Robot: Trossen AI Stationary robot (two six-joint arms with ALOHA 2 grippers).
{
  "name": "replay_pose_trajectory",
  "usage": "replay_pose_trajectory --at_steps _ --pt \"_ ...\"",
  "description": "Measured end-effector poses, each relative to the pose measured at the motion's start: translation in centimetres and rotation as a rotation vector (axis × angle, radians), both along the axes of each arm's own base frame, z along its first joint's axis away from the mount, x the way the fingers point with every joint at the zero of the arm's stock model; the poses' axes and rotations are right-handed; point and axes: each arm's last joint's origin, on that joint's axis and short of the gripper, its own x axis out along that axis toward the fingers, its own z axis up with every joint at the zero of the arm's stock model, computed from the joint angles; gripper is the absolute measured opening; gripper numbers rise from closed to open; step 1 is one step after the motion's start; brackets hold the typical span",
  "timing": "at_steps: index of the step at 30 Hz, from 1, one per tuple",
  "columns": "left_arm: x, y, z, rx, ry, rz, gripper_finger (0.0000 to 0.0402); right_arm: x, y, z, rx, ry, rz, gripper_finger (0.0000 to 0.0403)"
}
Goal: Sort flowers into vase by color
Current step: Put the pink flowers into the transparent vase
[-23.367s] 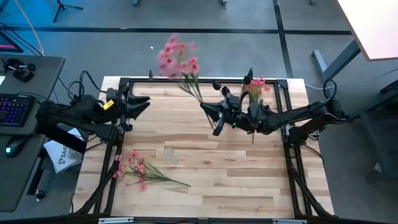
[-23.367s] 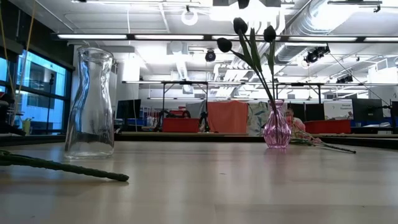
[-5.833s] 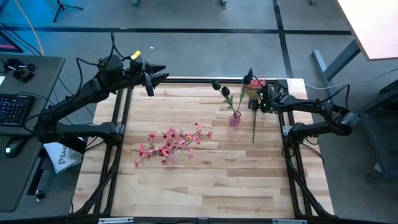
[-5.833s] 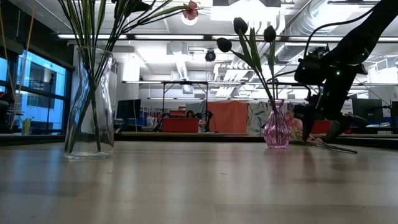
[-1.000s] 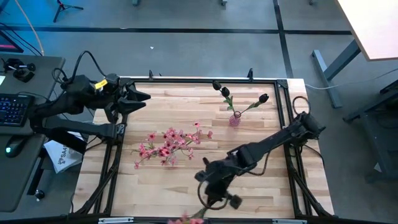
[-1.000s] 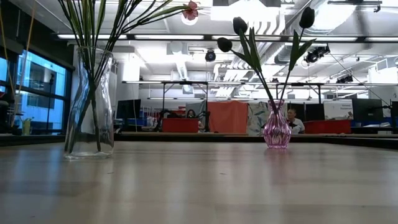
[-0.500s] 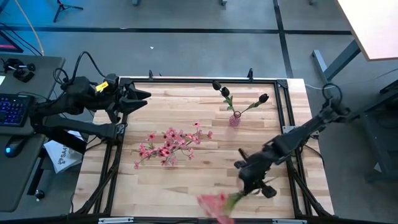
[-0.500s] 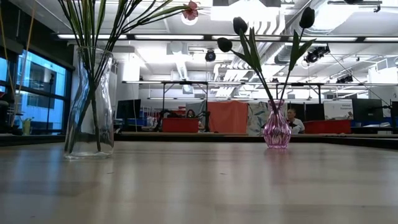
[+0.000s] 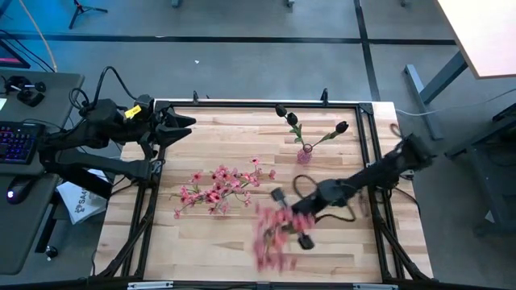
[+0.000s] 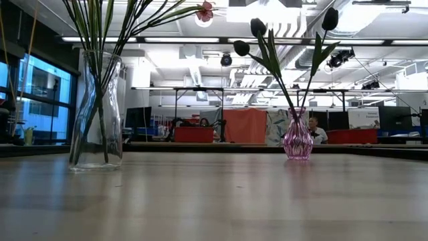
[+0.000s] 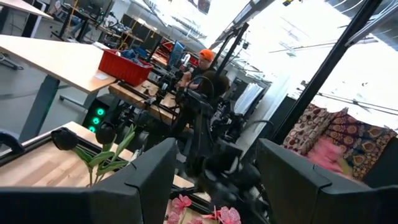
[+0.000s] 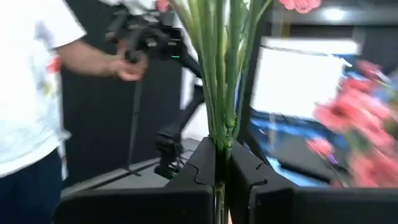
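From above, the small pink vase point(image 9: 304, 155) stands at about one o'clock on the table point(image 9: 242, 250) with three dark tulip buds point(image 9: 280, 110) leaning out of it, so the dark colour looks settled; a pink bunch point(image 9: 218, 187) is already gathered at about nine o'clock from centre. The right gripper point(image 9: 292, 219) hangs over the middle, toward five o'clock, carrying another pink bunch point(image 9: 270, 234), blurred; the left gripper point(image 9: 184, 122) waits at the eleven o'clock corner. At table height, a tall clear vase point(image 10: 97, 110) holds green stems and the pink vase point(image 10: 298, 139) its dark buds point(image 10: 257, 27), so only the carried bunch seems left to place. The left wrist view shows that arm's fingers point(image 11: 140, 180) spread apart, holding nothing. The right wrist view shows its fingers point(image 12: 202, 168) pressed together on the green stems point(image 12: 221, 74), a person's hand point(image 12: 127, 65) beyond.
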Motion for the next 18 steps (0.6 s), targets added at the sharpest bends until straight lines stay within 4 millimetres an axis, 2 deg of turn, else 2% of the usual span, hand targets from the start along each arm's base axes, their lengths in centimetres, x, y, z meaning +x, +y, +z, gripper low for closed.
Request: replay_pose_trajectory --at_steps 4,10,15,18 --pt "0.0 0.0 0.0 -0.006 -0.001 0.0 0.0211 4.1 0.6 0.6 -0.072 -0.091 0.087 0.0" --pt "-0.1 0.0 0.0 -0.007 -0.003 -0.001 0.0211 8.8 0.3 1.6 -0.136 -0.207 0.101 0.0" --pt "-0.1 0.0 0.0 -0.008 -0.002 -0.012 0.0211 11.1 -1.1 3.4 -0.145 -0.288 0.047 0.0" --pt "-0.3 -0.1 0.0 -0.007 -0.004 -0.019 0.0211 12.2 -1.9 3.7 -0.158 -0.284 -0.002 0.0"
